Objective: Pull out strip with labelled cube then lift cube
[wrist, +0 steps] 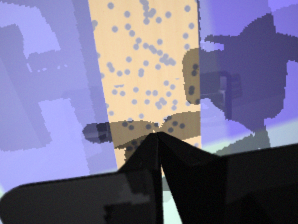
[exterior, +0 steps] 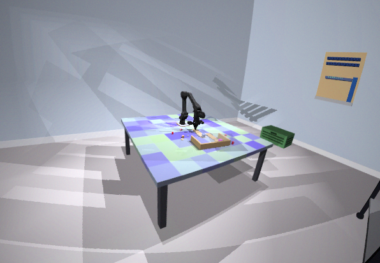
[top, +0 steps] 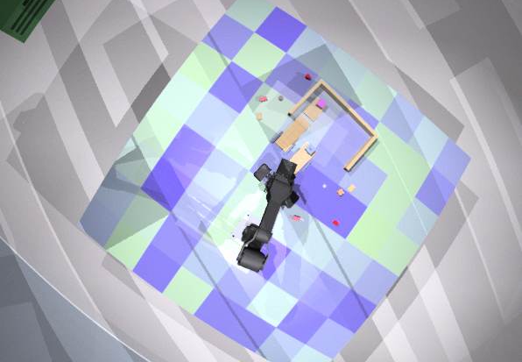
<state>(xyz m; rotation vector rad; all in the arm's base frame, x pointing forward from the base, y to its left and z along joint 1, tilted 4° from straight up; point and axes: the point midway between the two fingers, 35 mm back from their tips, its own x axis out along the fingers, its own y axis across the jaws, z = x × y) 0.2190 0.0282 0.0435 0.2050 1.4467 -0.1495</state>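
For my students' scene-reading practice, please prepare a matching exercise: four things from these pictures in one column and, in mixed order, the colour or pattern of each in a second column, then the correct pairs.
Things:
1. strip below the fingers
2. strip with a gap
3. cube on the far piece
4. crate on the floor

Descriptions:
A. green
B. pale with grey dots
C. tan with a grid
D. magenta

Pairs: 1-B, 2-C, 3-D, 4-A
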